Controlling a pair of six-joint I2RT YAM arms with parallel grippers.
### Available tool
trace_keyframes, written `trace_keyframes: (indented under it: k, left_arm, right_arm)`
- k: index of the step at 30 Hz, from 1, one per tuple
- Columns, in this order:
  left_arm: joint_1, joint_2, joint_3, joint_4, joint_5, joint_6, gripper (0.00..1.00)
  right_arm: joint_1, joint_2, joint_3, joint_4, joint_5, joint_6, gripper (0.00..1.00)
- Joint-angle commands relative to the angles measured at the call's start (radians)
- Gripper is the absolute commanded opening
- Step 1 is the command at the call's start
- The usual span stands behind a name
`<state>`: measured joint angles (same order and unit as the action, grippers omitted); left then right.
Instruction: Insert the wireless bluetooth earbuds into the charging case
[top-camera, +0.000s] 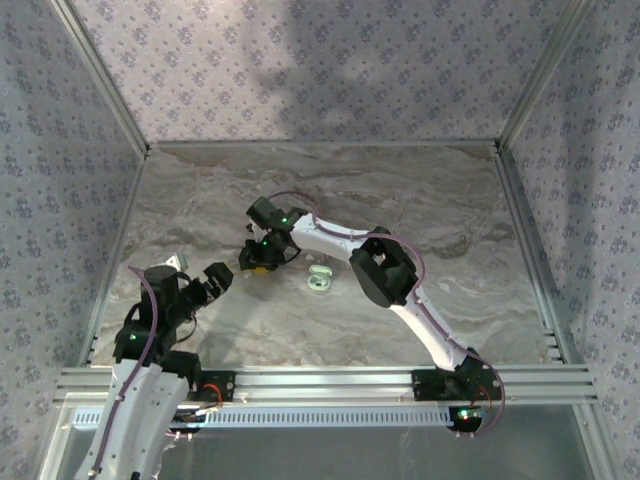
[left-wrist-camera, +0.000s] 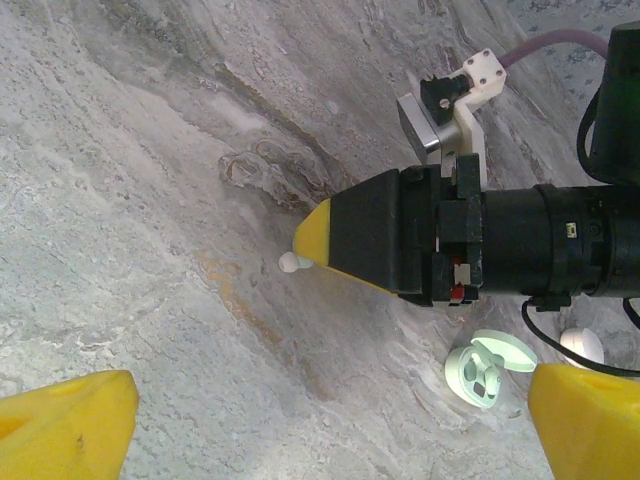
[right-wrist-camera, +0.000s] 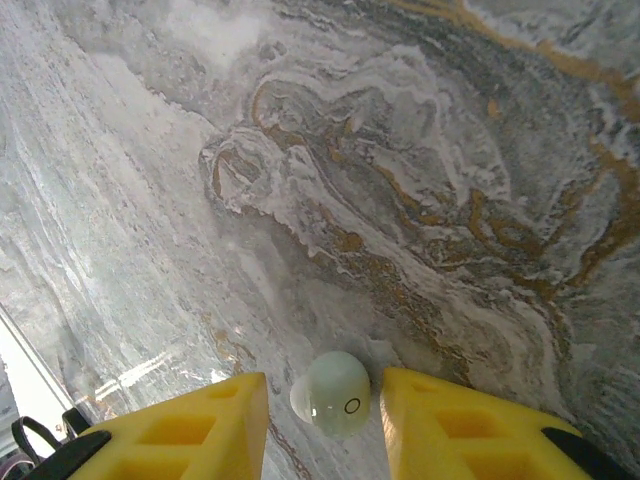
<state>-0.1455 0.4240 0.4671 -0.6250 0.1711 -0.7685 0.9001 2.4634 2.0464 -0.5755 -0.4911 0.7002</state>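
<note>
The right hand (right-wrist-camera: 325, 388), a black body with yellow wedge-shaped fingers (right-wrist-camera: 200, 425), stands partly open. Its jaws sit on either side of a tiny white rounded plastic earbud (right-wrist-camera: 332, 393). A thin sliver of stone shows between the earbud and each finger, so the hand brackets the piece without clamping it. The earbud lies on the grey-and-white marbled counter (right-wrist-camera: 420, 180).

Seen from the left wrist, the earbud (left-wrist-camera: 290, 263) sits right at the yellow tip of that hand, down on the stone. From above, the right hand (top-camera: 258, 258) is low over the counter a little left of its middle, and its white arm reaches in from the near right corner.

Just to the right of the hand, apart from it and close to the counter's middle, lies the pale green oval charging case (top-camera: 319, 279) with its lid swung open. Just beside the case (left-wrist-camera: 488, 368), a second small white earbud (left-wrist-camera: 582, 345) rests on the counter, partly hidden behind a yellow finger of the left hand.

The left hand (top-camera: 200, 278), of the same black and yellow build, has its jaws spread wide and holds nothing. It is near the counter's left edge, towards the near left corner, and points at the right hand
</note>
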Motion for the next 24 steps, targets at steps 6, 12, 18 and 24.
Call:
trace_keyframes:
  k: [6, 12, 18, 24]
  left_arm:
    - [0.002, 0.012, -0.005, 0.032, 0.024, 0.015, 1.00]
    - [0.003, 0.016, -0.005, 0.032, 0.024, 0.018, 1.00]
    - [0.003, 0.018, -0.005, 0.032, 0.022, 0.017, 1.00]
    - [0.003, 0.019, -0.004, 0.030, 0.024, 0.017, 1.00]
  right_arm:
    - [0.001, 0.048, 0.047, -0.052, -0.013, 0.015, 0.35]
    - [0.001, 0.064, 0.060, -0.055, -0.019, 0.015, 0.33]
    - [0.006, 0.077, 0.070, -0.058, -0.025, 0.015, 0.30]
    - [0.011, 0.089, 0.085, -0.061, -0.029, 0.018, 0.26]
